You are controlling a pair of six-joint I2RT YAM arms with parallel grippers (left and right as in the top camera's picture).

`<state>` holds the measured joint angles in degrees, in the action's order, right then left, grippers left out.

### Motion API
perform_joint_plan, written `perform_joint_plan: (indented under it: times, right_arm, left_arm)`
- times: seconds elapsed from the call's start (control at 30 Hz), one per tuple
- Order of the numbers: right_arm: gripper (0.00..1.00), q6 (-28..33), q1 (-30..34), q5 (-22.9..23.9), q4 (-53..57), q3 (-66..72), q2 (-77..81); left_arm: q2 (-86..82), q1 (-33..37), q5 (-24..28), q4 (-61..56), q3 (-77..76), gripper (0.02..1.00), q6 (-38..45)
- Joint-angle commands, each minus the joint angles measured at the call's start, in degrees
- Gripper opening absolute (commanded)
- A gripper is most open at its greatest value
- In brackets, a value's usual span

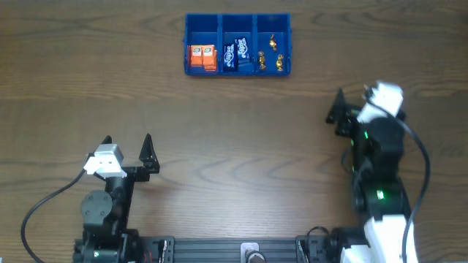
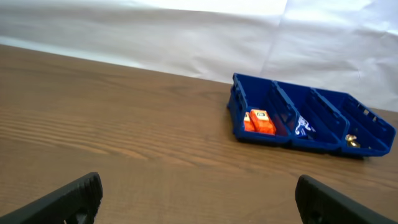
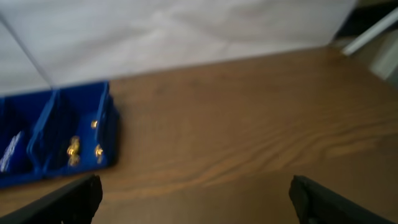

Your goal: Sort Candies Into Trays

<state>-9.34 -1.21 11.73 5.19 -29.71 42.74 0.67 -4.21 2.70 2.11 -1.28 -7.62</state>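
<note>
Your right wrist view cuts off the tray, and its gold candies blur, perhaps three there.

Setting: lab-type robot test bench. Evidence: wood-grain table; white sheet backdrop behind it; black rail along the table edge, between left arm and right arm; trailing cable; blue tray.

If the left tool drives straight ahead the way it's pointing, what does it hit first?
Nothing, it seems: the left tool faces bare table, and the blue tray lies off to its right. The path looks free as far as the white backdrop, though depth is unclear.
</note>
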Motion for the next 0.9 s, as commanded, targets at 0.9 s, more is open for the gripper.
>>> perform_joint_plan:
  times: [0.9]
  right_arm:
    - [0.998,8.4,-0.9,-9.3,-0.8,29.3,-42.6]
  left_arm:
    - [-0.5,0.2,-0.7,2.3,1.0,0.998,0.3]
